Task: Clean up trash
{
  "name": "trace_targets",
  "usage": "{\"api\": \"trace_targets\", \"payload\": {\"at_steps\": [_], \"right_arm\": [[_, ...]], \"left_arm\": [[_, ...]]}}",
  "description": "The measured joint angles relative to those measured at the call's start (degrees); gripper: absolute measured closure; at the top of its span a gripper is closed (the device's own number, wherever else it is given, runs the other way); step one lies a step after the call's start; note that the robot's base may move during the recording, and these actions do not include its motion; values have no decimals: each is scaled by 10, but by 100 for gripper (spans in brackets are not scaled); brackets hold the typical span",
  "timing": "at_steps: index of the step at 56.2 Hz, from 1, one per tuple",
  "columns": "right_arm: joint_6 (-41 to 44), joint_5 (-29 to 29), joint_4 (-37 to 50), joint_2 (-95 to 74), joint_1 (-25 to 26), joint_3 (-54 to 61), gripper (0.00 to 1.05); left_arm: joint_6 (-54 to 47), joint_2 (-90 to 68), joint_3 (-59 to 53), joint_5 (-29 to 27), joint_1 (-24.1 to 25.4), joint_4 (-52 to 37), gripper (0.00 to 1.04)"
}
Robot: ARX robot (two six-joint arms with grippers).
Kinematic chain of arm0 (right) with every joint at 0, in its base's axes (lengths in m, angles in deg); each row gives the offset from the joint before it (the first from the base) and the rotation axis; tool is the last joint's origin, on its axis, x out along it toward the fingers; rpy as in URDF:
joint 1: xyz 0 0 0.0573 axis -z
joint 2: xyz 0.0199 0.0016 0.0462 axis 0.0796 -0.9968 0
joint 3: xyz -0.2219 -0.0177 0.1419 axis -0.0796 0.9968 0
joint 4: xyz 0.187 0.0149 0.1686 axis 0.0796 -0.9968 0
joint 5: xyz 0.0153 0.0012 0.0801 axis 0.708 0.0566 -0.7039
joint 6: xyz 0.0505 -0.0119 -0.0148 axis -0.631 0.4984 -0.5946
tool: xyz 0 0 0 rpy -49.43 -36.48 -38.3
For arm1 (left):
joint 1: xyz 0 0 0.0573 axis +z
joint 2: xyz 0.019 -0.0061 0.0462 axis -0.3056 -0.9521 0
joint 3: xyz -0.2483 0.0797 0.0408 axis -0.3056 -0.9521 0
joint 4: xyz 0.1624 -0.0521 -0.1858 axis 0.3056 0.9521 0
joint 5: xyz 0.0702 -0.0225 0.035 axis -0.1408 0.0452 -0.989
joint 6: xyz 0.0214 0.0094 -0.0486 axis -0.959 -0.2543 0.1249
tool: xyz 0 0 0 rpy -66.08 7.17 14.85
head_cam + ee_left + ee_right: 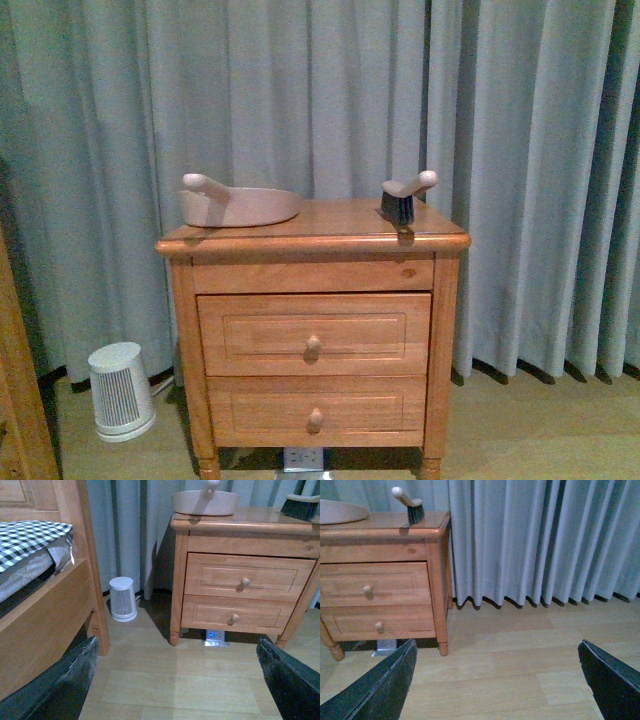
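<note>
1 dustpan (240,206), 1 brush (400,203)

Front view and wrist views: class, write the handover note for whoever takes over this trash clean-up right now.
Left pincer: open, empty, over the floor between bed and nightstand.
Right pincer: open, empty, over bare floor by the curtain.
Beige plastic dustpan and black-bristled hand brush rest apart on the two-drawer wooden nightstand, untouched.
No white paper wad shows in any view.
Done: nothing visible. Left: find the trash and collect it.
</note>
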Motion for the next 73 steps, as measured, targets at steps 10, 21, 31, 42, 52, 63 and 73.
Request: {"api": "trace_targets", "payload": {"at_steps": [10,21,31,42,52,63,73], "right_arm": [[0,0,0,0,0,0,7],[0,0,0,0,0,0,7],[0,0,0,0,0,0,7],[0,0,0,0,0,0,7],[0,0,0,0,0,0,7],[0,0,0,0,0,0,7],[0,0,0,0,0,0,7]], "left_arm": [[0,0,0,0,0,0,8],[0,0,0,0,0,0,8],[0,0,0,0,0,0,8],[0,0,0,0,0,0,8],[0,0,0,0,0,0,8],[0,0,0,0,0,0,8],[0,0,0,0,0,0,8]]}}
